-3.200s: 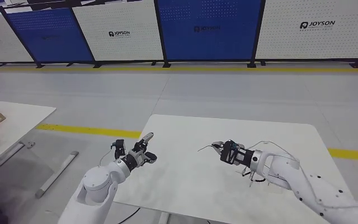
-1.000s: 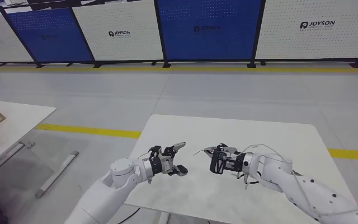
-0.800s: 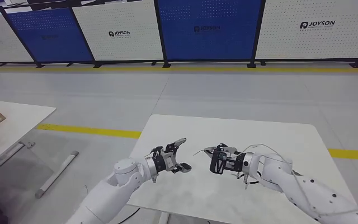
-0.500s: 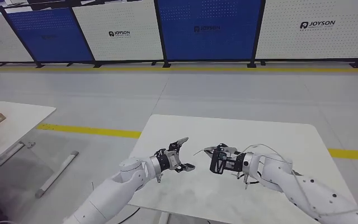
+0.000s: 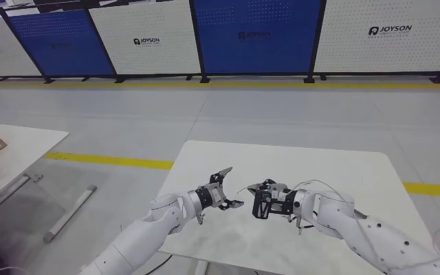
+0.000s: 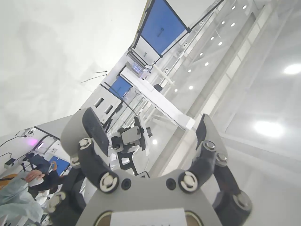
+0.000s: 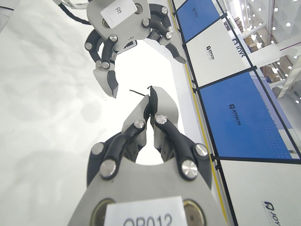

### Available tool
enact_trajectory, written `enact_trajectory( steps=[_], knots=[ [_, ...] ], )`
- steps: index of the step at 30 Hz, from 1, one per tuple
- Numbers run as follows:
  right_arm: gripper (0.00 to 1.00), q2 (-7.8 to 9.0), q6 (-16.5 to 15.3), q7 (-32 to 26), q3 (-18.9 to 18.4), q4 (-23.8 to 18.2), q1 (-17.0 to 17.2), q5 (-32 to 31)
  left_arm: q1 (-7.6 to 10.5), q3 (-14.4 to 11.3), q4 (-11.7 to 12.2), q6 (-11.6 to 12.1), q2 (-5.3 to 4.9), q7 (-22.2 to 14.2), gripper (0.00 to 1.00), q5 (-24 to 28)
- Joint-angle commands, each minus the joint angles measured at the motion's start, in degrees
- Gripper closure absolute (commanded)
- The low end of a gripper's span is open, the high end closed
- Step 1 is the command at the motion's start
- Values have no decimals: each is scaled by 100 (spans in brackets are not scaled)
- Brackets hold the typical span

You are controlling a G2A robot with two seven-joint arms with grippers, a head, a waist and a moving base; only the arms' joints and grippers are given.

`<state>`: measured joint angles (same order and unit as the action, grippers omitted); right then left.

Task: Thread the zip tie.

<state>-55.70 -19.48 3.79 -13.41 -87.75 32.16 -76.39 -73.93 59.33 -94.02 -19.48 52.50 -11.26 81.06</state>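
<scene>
Right gripper [image 7: 150,96] is pinching the zip tie [image 7: 138,93] tight above the table [image 5: 309,158], tail poking toward the left gripper [image 7: 147,76], which is hovering wide open just beside it, likely to take that end.

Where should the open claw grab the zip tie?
Probably the thin free tail of the zip tie, poking out of the shut right claw. The open left claw faces it, so come straight on, one finger each side.
</scene>
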Motion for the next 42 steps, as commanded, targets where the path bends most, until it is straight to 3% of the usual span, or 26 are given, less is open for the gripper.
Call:
enact_trajectory(
  steps=[1, 6, 11, 17, 22, 25, 27, 29, 32, 42],
  knots=[
    [100, 0, 0, 1, 0, 0, 0, 0, -1, 2, 0, 0, 1, -2, 0, -1],
    [100, 0, 0, 1, 0, 0, 0, 0, -19, -25, -65, 18, 32, 77, 0, 96],
    [100, 0, 0, 1, 0, 0, 0, 0, 62, -92, -161, 58, 101, 625, 0, 207],
    [100, 0, 0, 1, 0, 0, 0, 0, 62, -92, -161, 58, 101, 625, 0, 207],
    [100, 0, 0, 1, 0, 0, 0, 0, 20, -115, -110, 199, 139, 631, 0, 133],
    [100, 0, 0, 1, 0, 0, 0, 0, -8, -110, -81, 97, 148, 499, 0, 127],
    [100, 0, 0, 1, 0, 0, 0, 0, -33, -86, -110, 105, 154, 531, 24, 94],
    [100, 0, 0, 1, 0, 0, 0, 0, -58, -70, -145, 75, 163, 570, 28, 101],
    [100, 0, 0, 1, 0, 0, 0, 0, -55, -40, -159, 0, 177, 623, 51, 163],
    [100, 0, 0, 1, 0, 0, 0, 0, 13, -153, -120, 0, 193, 667, 57, 195]
  ],
)
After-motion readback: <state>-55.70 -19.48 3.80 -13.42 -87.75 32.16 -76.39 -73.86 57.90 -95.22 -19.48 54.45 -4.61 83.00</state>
